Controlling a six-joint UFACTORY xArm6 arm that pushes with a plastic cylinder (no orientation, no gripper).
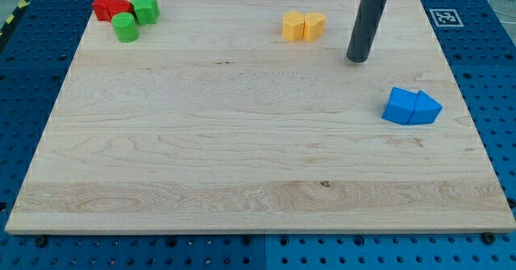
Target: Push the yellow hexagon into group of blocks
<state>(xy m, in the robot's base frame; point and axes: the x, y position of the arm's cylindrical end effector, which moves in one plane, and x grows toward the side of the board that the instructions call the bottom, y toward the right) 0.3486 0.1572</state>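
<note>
Two yellow blocks touch near the view's top, right of centre: one [293, 26] on the left and one [314, 25] on the right. I cannot tell which is the hexagon. A group of blocks sits at the top left: two red blocks [106, 6], a green block [146, 10] and a green round block [125, 27]. My tip [357, 60] rests on the board to the lower right of the yellow pair, apart from it by a short gap.
Two blue blocks [411, 107] sit together near the view's right edge, below and to the right of my tip. The wooden board [242, 141] lies on a blue perforated table. A fiducial marker [443, 17] is at the top right.
</note>
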